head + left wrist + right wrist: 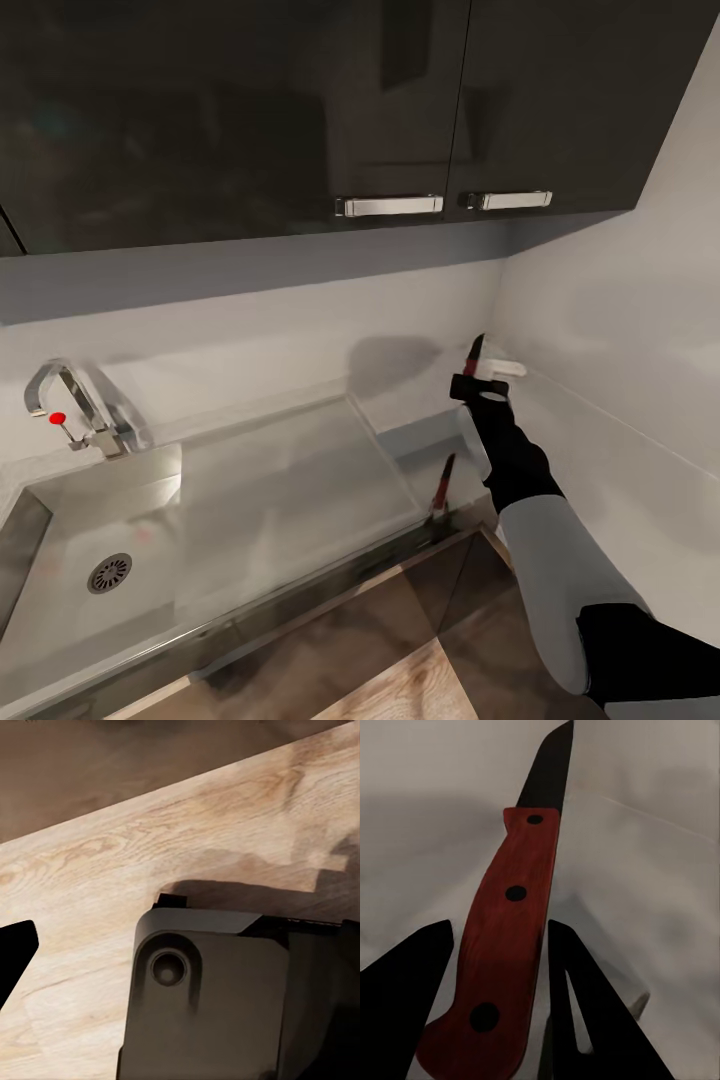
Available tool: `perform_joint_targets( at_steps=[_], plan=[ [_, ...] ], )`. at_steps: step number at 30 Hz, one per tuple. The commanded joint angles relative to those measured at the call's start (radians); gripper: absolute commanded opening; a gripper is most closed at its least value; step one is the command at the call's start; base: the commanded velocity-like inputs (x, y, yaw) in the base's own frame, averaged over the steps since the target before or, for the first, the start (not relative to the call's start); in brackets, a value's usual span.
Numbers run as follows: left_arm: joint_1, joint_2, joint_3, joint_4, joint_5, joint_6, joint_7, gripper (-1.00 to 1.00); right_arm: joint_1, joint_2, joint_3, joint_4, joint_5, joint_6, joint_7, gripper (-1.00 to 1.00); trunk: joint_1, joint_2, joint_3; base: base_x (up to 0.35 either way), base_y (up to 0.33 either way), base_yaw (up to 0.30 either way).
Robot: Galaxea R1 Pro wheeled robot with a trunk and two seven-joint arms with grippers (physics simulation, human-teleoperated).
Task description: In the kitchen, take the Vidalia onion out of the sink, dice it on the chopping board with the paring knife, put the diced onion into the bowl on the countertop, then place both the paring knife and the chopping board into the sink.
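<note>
- Jaws of the right gripper (pixel 499 1001) are clamped on the paring knife (pixel 506 937): in the right wrist view the red handle with three dark rivets sits between the two black fingers (pixel 405 997), and the short dark blade points away from the camera toward the pale wall.
- From the head view, the right gripper (pixel 478 385) holds the paring knife (pixel 474 357) upright, blade tip up, above the far right end of the surface (pixel 425 455), well to the right of the sink (pixel 60 545) and close to the white wall corner.
- Right of the sink's basin lies its glossy flat drainboard (pixel 290 480); the knife's reflection, red and dark, shows on the shiny surface near the front edge, just past the drainboard's right end.
- At the sink's back edge stands the steel faucet (pixel 60 390) with a red-knobbed lever (pixel 58 418); the round drain (pixel 110 572) sits in the basin floor.
- Something small and white (pixel 505 368) lies just behind the gripper, against the wall; what it is cannot be told.
- Above the sink hang dark glossy wall cabinets (pixel 300 110) with two silver handles (pixel 390 205).
- For the left jaws, I cannot tell whether they are released or clenched: the left wrist view shows a grey robot part (pixel 217 997) over a light wooden floor (pixel 150 840), with one black tip (pixel 15 952) at the picture's edge.
</note>
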Motion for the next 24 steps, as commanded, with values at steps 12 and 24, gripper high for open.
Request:
perform_joint_targets(
  at_steps=[12, 24],
  plan=[
    [-0.002, -0.003, -0.009, 0.006, 0.007, -0.007, 0.002, 1.0, 0.001, -0.071, 0.0, -0.001, -0.005, 0.022, 0.141, -1.0, 0.0, -0.002, -0.002, -0.149, 0.0, 0.0],
    [-0.002, -0.003, -0.009, 0.006, 0.007, -0.007, 0.002, 1.0, 0.001, -0.073, 0.002, -0.002, -0.005, 0.023, 0.146, -1.0, 0.0, -0.002, -0.002, -0.338, 0.0, 0.0]
  ],
)
